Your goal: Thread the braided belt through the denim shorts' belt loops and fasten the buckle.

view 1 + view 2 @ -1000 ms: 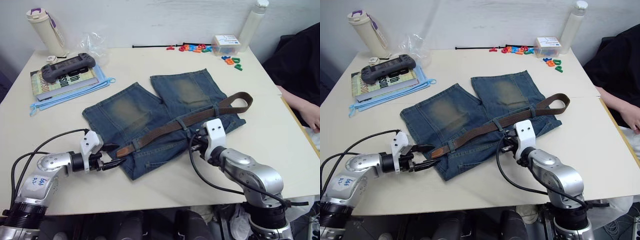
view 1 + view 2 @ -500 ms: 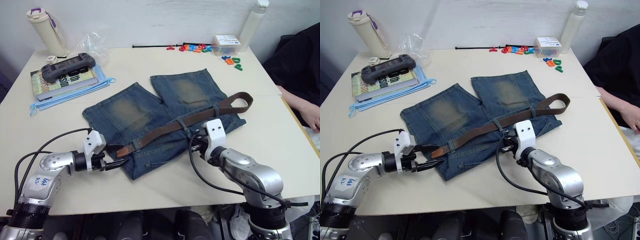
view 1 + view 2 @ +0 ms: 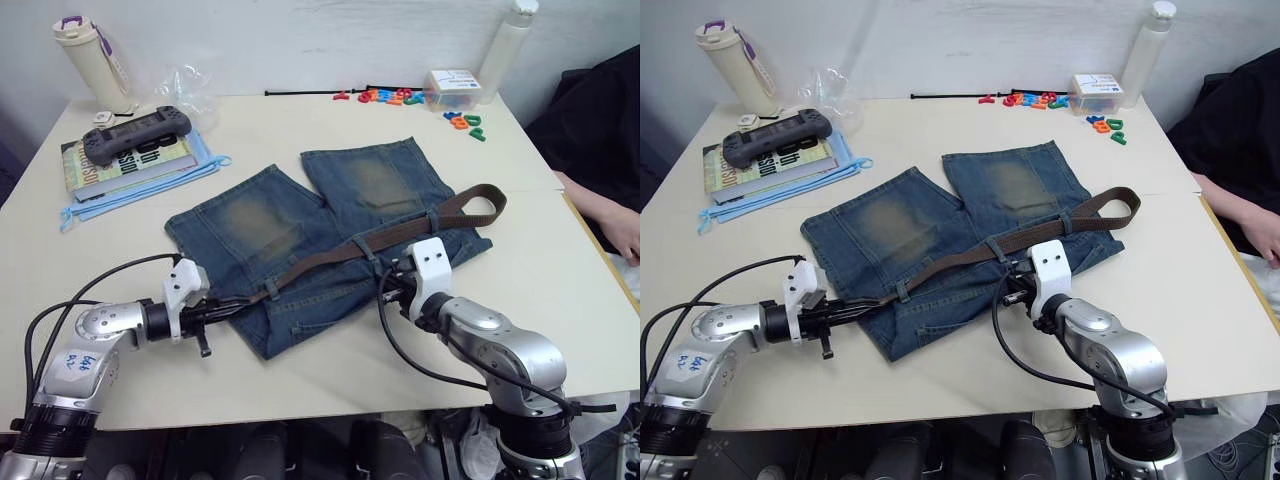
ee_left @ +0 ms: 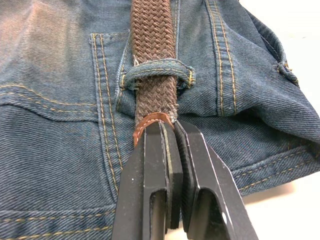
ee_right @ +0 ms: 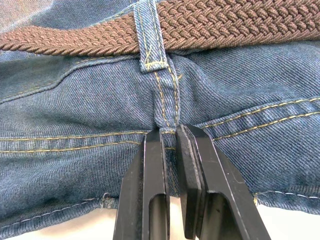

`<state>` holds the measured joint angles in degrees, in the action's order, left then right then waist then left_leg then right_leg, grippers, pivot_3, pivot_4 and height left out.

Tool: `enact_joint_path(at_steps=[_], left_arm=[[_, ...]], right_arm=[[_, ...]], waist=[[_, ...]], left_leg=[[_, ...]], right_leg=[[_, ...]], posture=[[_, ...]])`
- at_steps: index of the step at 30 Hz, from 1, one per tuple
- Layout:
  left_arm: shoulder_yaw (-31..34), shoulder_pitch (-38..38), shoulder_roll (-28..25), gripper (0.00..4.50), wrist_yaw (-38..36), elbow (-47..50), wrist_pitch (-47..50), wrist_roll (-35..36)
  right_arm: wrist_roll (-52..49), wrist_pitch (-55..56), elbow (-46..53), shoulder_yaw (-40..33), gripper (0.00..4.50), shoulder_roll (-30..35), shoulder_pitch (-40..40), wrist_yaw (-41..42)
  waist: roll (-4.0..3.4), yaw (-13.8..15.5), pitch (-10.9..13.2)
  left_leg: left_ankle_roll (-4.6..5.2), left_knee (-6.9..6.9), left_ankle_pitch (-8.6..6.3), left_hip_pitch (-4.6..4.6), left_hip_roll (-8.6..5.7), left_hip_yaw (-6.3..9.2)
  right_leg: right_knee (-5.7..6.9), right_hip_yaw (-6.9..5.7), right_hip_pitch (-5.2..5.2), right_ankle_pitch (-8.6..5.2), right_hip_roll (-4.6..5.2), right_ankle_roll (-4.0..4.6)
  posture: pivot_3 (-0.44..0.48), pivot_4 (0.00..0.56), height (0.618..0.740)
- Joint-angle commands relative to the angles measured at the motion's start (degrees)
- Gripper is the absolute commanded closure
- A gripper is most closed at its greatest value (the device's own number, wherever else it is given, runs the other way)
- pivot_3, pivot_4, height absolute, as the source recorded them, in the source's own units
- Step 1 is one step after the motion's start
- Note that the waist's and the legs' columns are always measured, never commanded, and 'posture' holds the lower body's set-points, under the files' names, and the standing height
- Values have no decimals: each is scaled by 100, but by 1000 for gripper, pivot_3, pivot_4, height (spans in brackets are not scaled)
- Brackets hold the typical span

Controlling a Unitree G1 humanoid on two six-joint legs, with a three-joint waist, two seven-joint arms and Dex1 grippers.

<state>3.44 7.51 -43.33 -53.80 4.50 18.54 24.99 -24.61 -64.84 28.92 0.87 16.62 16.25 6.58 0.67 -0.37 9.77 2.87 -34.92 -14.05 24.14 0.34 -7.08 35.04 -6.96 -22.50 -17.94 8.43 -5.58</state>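
The denim shorts [image 3: 260, 225] lie flat on the table, waistband toward me. The braided belt [image 3: 330, 258] runs along the waistband through a belt loop [image 4: 157, 70], and its far end curls back past the shorts' right edge [image 3: 487, 203]. My left gripper [image 4: 172, 127] is shut on the belt's reddish-brown leather tip [image 4: 146, 126], just short of that loop, at the shorts' left corner [image 3: 228, 308]. My right gripper [image 5: 170, 131] is shut on a fold of the waistband denim below another belt loop [image 5: 150, 35], near the middle [image 3: 390, 285]. The buckle is hidden.
A game controller [image 3: 137, 130] rests on a book at the back left, beside a cream bottle [image 3: 95, 60]. Coloured letters [image 3: 400, 97], a small box [image 3: 452, 85] and a white bottle [image 3: 507, 45] stand at the back right. A person's hand [image 3: 625, 235] rests at the right edge.
My left gripper has moved onto the belt's leather tip and shut on it, from wide open. The belt near the tip now stands on edge. The right arm has not moved.
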Motion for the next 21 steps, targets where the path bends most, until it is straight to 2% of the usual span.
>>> enact_joint_path(at_steps=[1,15,21], left_arm=[[155,-104,31,4457,103,95,-1,-76],[765,-402,-136,4457,252,779,82,75],[1052,-682,-254,4457,336,1045,-199,-189]], right_arm=[[223,-162,-398,-114,4500,20,-134,-146],[234,-150,-372,-65,4500,-68,-190,-163],[258,-107,-440,-7,4500,-108,-144,-148]], waist=[[0,0,0],[0,-45,1],[-3,-99,2]], left_leg=[[0,0,0,0,0,0],[-1,16,0,2,0,-1],[-1,27,0,1,0,-2]], right_leg=[[0,0,0,0,0,0],[-11,0,-5,2,-1,1],[-18,0,-5,2,-2,0]], posture=[[0,150,718],[0,150,718],[0,150,718]])
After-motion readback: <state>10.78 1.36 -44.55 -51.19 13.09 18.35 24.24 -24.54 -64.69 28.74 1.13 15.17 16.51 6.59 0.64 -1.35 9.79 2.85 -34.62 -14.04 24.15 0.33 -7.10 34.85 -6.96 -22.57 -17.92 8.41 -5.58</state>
